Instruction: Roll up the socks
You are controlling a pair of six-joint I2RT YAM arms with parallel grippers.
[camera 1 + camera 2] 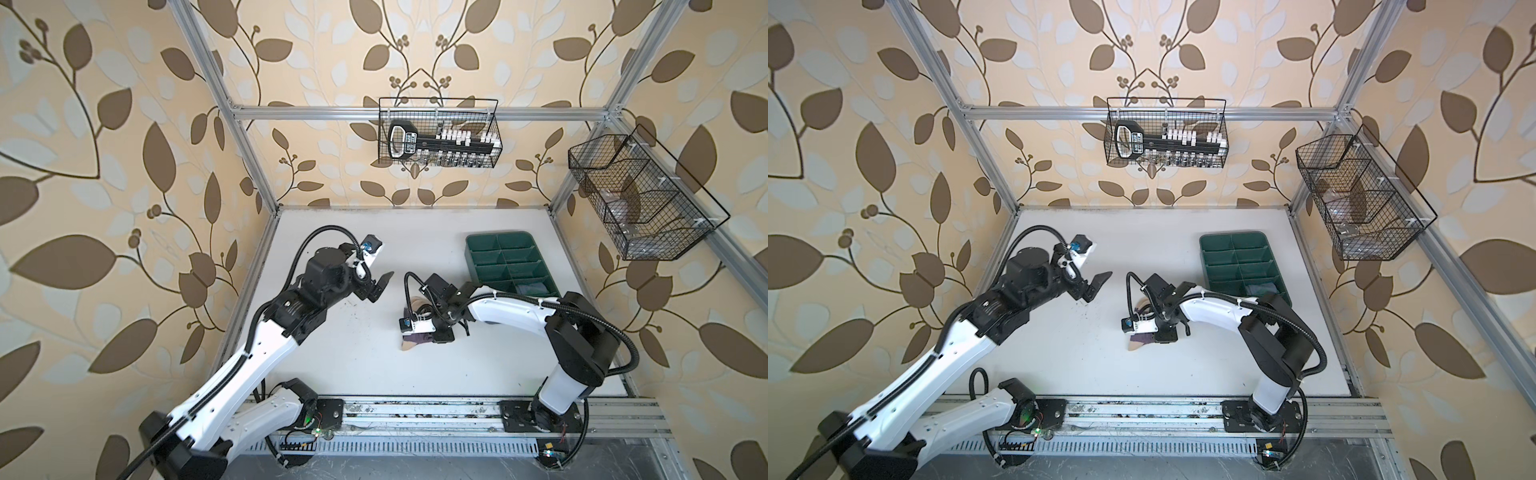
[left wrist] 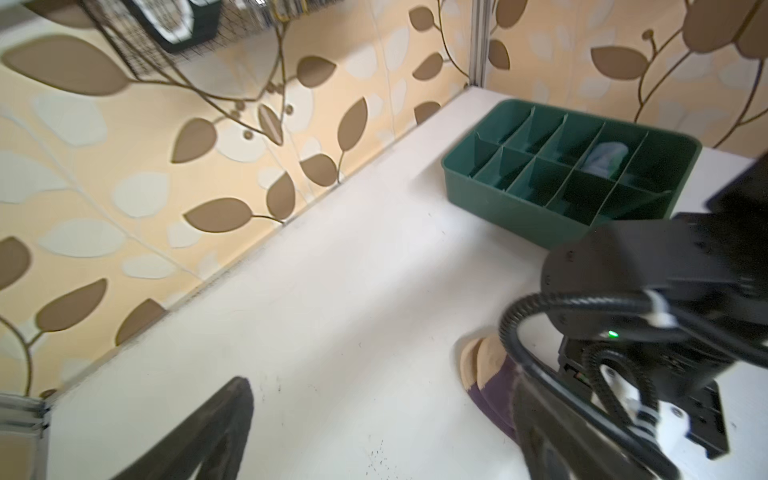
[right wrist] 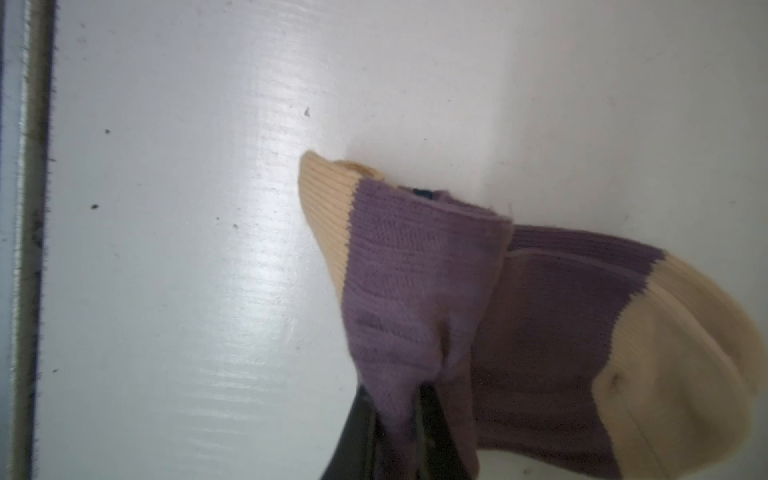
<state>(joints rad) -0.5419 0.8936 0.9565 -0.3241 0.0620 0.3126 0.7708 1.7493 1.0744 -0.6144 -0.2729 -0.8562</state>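
Purple sock (image 3: 415,291) with tan toe and heel lies on the white table (image 1: 353,353) near the green tray (image 1: 511,239), off the tray's end closest to the arm bases. It is folded over itself. The right gripper (image 3: 399,399) pinches a fold of the purple fabric, jaws nearly together. The left gripper (image 1: 380,286) hangs above bare table, farther from the tray than the sock, jaws spread wide and holding nothing. A grey-blue sock (image 2: 602,160), blurred, sits in one tray compartment.
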